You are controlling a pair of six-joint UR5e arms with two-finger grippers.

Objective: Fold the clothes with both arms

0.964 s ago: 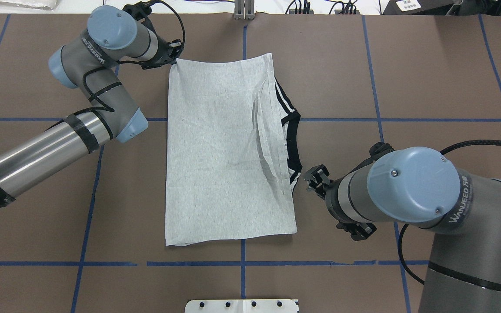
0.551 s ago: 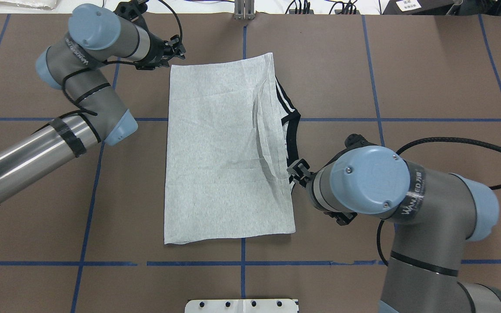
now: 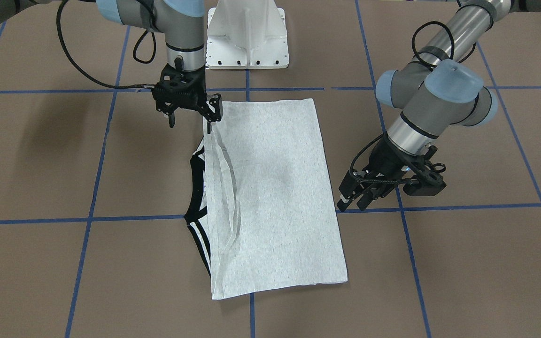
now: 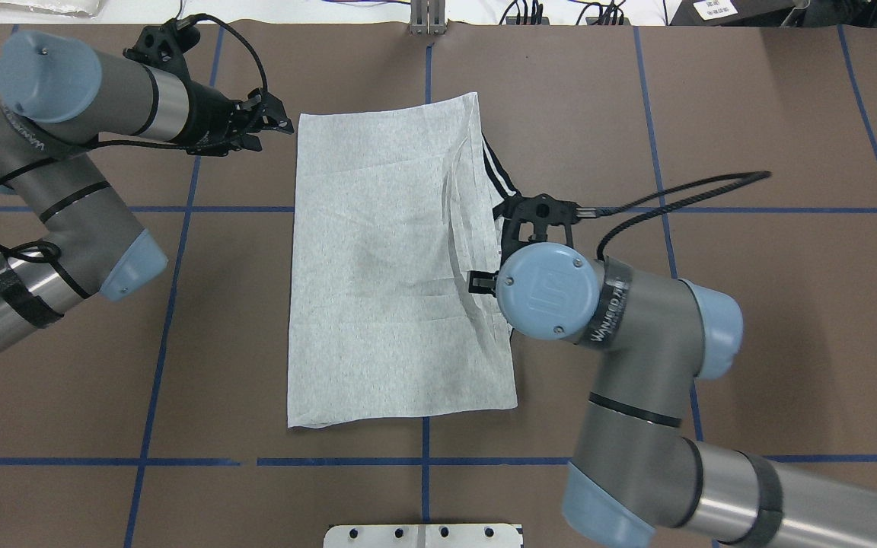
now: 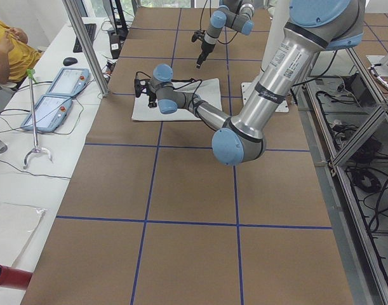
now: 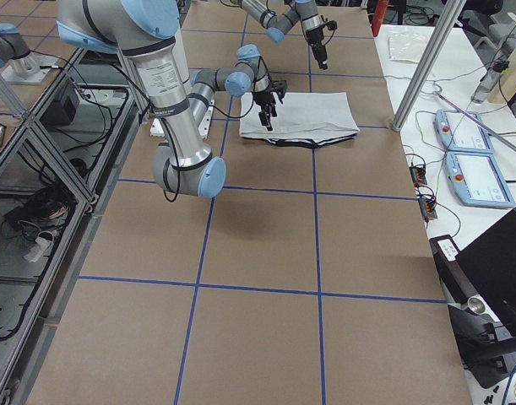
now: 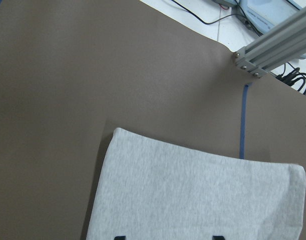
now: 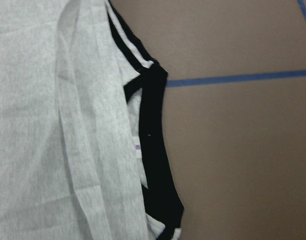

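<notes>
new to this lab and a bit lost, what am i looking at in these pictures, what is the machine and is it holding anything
It is a robot with a left arm and a right arm, working at a brown table. Each arm ends in a two-finger claw. Two pictures look down on the table, one from above and one from across it. Two are taken from the table's ends, and two come from small cameras on the wrists. On the table lies a grey shirt, folded into a long rectangle, with its black collar sticking out along one side. The left claw is open beside a corner of the shirt. The right claw is open at the collar-side edge. Neither holds anything.
</notes>
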